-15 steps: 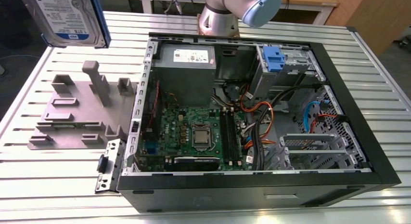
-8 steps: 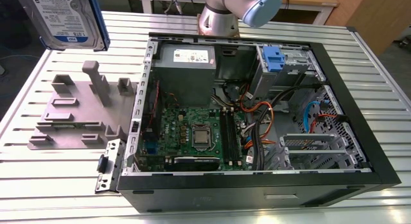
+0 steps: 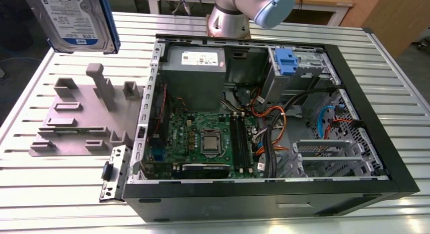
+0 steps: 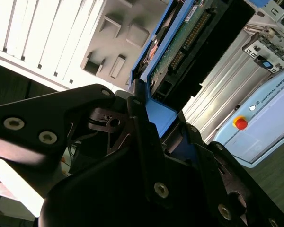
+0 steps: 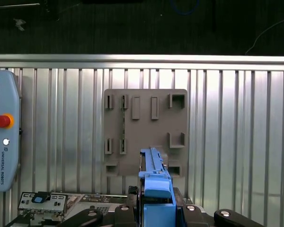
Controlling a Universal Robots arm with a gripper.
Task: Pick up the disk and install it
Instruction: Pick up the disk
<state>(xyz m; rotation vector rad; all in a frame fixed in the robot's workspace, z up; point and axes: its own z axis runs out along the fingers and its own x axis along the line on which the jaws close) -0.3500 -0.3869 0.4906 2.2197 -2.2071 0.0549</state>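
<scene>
Slatted metal table (image 3: 396,93), and on it the big open computer case (image 3: 269,123), boards and cables all on show. Beside the case, on the exterior view's left, sits the grey holder plate (image 3: 80,118). And there's the disk (image 3: 74,20), up in the air above that plate, well clear of it, label facing out. In the second wrist view the gripper (image 4: 144,111) is clamped tight on the disk's blue bracket. So the pick-up looks done. The install isn't: the disk hangs well apart from the case.
</scene>
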